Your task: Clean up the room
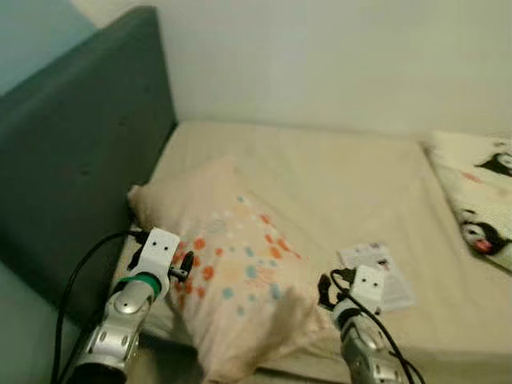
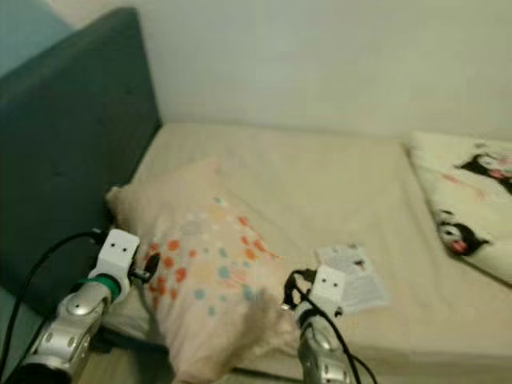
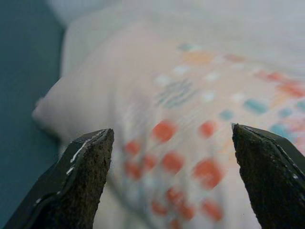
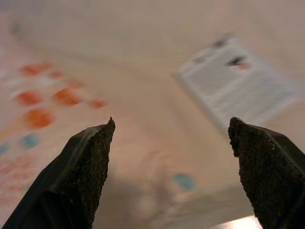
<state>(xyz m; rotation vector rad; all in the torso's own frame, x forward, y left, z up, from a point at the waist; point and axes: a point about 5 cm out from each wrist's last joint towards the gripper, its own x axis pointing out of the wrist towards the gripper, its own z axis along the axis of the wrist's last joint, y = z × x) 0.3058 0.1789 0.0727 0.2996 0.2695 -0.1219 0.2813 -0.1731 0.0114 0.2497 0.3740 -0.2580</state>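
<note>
Bed: beige-sheeted mattress [image 1: 336, 184] against a dark teal padded headboard [image 1: 72, 152].
Pillow: cream fabric pillow with orange and teal dots [image 1: 228, 268], lying near the headboard at the bed's near edge.
Leaflet: white printed paper leaflet [image 1: 378, 274], flat on the sheet, just beside the pillow.
Blanket: white cartoon-print blanket [image 1: 480, 200] at the far right.
Left claw [image 3: 171, 143]: fingers wide apart, empty, hovering over the pillow's dotted face.
Right claw [image 4: 171, 138]: fingers wide apart, empty, over the pillow's corner, near the leaflet.

Head eyes look down at the bed [image 1: 336, 184]; wrist cameras close over pillow [image 3: 190, 119].
</note>
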